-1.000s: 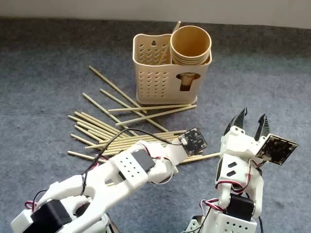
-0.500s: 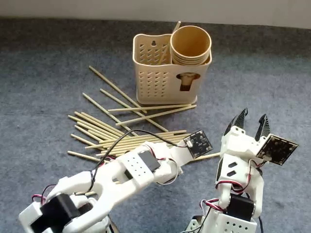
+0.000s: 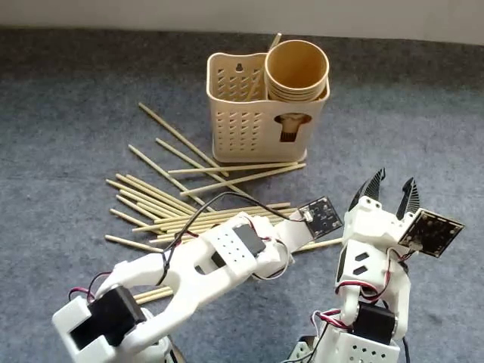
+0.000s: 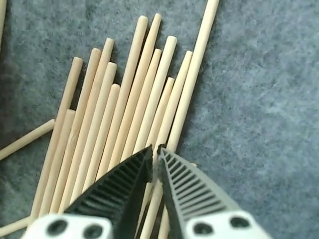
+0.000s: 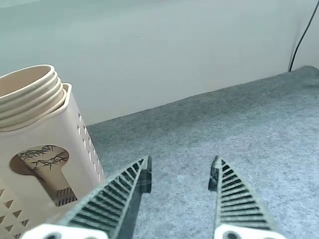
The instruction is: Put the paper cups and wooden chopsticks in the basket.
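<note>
The left gripper (image 4: 155,149) is sitting low over the pile with its jaws drawn almost together, only a sliver showing between the tips; nothing is clearly pinched between them. Directly under and just ahead of those tips the wooden chopsticks (image 4: 134,109) are lying side by side, touching one another, on the grey carpet (image 4: 259,99). The outermost chopstick (image 4: 192,74) is running along the edge of the bundle, just beside the tips, with bare carpet on its far side.

The step in hand is probably picking a chopstick. To do it well, the jaws likely need opening enough to straddle one stick, and that edge stick is looking like the easiest, since one finger can come down on carpet instead of wedging between neighbours. Closing across the stick, not along it, should be keeping it from rolling out or dragging others.

Well beyond the pile, the basket (image 3: 242,132) is standing upright with the paper cups (image 3: 297,72) already stacked in one compartment. The right gripper (image 5: 179,174) is hanging in the air with its jaws spread wide, pointing past the right side of the basket and holding nothing.
</note>
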Robot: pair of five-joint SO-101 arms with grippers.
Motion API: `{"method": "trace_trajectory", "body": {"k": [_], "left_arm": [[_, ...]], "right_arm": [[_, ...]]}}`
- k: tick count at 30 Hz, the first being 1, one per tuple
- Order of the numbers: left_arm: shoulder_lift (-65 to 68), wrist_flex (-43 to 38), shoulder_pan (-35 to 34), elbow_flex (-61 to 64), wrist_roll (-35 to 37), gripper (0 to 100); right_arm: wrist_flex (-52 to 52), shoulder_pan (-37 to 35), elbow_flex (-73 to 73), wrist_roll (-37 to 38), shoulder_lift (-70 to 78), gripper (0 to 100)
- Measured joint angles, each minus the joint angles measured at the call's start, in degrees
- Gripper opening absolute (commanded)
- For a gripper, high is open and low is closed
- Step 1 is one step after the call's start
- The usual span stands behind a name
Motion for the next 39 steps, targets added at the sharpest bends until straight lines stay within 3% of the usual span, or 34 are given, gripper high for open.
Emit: {"method": "trace_trajectory", "body": {"k": [5,10,27,33,39], "left_arm": [[0.0,2.02,0.0,0.0,0.0,4],[-0.35,3.16,0.0,-0.09,0.0,11],[0.35,3.43,0.0,-0.53,0.0,11],[7.74,8.7,0.18,-8.79,0.0,0],[8.97,10.29,0.18,-10.9,-0.09,1]], "right_arm": [[0.0,0.0,0.0,0.0,0.0,19.8],[0.0,0.0,0.0,0.0,0.0,19.8],[0.0,0.0,0.0,0.0,0.0,19.8],[0.0,0.0,0.0,0.0,0.0,19.8],[0.0,0.0,0.0,0.0,0.0,19.8]]}}
